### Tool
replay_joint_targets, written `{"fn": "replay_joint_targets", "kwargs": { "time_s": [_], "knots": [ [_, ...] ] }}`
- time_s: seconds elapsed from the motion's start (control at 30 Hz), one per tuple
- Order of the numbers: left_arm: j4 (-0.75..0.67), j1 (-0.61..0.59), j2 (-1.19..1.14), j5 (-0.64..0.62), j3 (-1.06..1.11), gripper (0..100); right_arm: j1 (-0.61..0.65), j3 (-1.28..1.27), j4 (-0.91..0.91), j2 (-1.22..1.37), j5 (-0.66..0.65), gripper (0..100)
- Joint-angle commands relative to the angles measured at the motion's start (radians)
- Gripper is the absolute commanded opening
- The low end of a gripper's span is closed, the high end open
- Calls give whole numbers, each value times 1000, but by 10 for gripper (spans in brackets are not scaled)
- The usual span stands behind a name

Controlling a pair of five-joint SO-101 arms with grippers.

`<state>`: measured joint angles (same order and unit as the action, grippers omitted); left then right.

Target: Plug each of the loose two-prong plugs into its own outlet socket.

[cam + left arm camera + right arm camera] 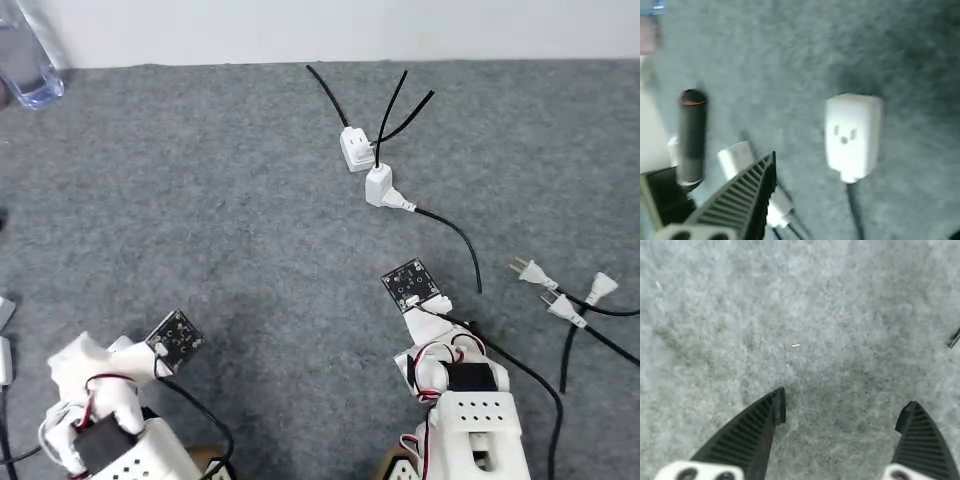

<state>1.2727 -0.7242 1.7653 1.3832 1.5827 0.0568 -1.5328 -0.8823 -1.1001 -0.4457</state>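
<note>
Right pincer: we are hovering it wide open above grey surface | loose plugs are lying close together, at our right | risk: cords seemingly crossing, one lift dragging others.

Two white sockets are lying close together on the grey carpet at upper centre, black cords trailing from them. Three loose plugs are lying near the right edge. Two arms are sitting along the bottom.

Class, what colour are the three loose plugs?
The plugs are white; the high view shows them best.
</note>
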Motion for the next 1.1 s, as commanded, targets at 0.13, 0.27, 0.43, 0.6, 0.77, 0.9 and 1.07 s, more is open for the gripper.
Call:
{"fn": "replay_joint_targets", "kwargs": {
  "time_s": [0.13,0.27,0.43,0.6,0.77,0.9,1.07],
  "knots": [
    [-158,9,-3,-49,91,562,-4,2,36,-10,6,339],
    [-192,9,-3,-49,97,562,-4,2,36,-10,6,339],
    [-279,-3,-8,-46,102,562,-4,2,36,-10,6,339],
    [-249,-2,-9,-46,102,562,-4,2,36,-10,6,339],
    [-259,-2,-9,-46,102,562,-4,2,35,-10,6,339],
    [-258,-2,-32,-48,102,562,-4,2,33,-10,6,339],
    [-258,-3,-135,-48,107,502,-4,2,31,-10,8,339]
  ]
}}
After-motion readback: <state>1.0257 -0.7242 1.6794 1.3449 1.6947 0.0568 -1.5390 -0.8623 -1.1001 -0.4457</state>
